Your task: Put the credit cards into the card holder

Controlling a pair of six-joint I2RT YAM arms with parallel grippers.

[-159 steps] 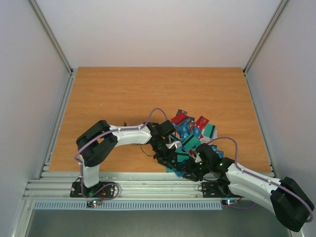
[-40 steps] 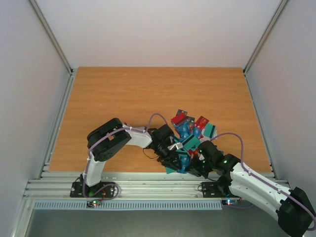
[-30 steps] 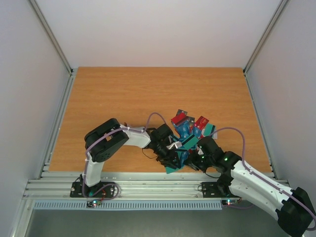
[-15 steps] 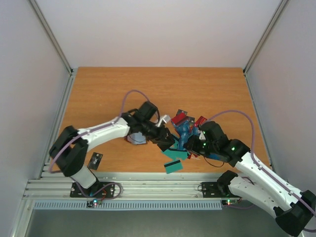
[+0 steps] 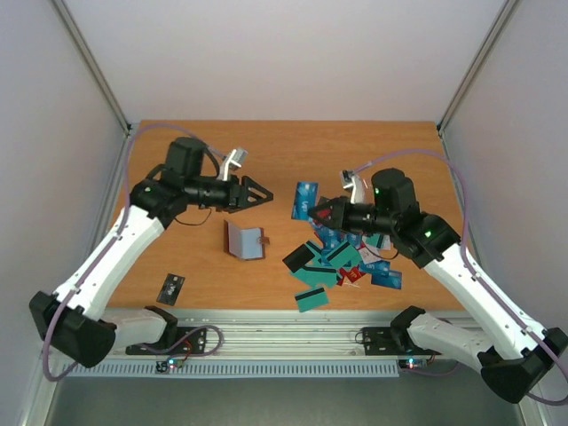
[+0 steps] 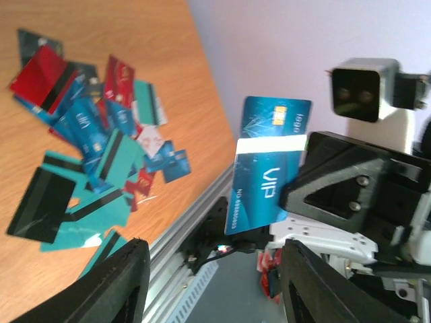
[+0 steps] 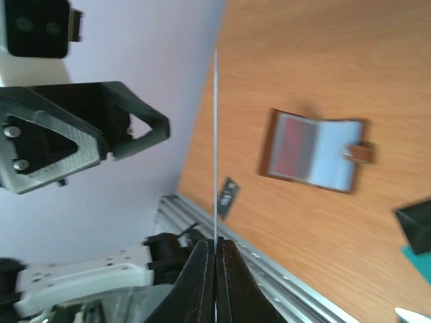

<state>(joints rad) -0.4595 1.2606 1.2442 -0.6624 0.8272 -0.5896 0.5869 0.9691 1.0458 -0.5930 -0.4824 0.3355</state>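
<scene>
Left wrist | blue VIP card (image 6: 269, 168) pinched in right hand (image 7: 215, 252) | left hand (image 5: 264, 194) wide, empty

We logged two matching arms: left arm (image 5: 111, 266) and right arm (image 5: 484, 288) both had white link shells and chunky black joint housings. A thin lilac cable (image 5: 155, 130) looped along each. Left gripper (image 5: 266, 191) and right gripper (image 5: 318, 211) were black, with triangular open-frame fingers (image 6: 337, 195) and silver screw heads. Each wrist had a black box camera (image 6: 367, 84) on a white bracket. The black bases (image 5: 164, 324) had tiny red and green lights.
</scene>
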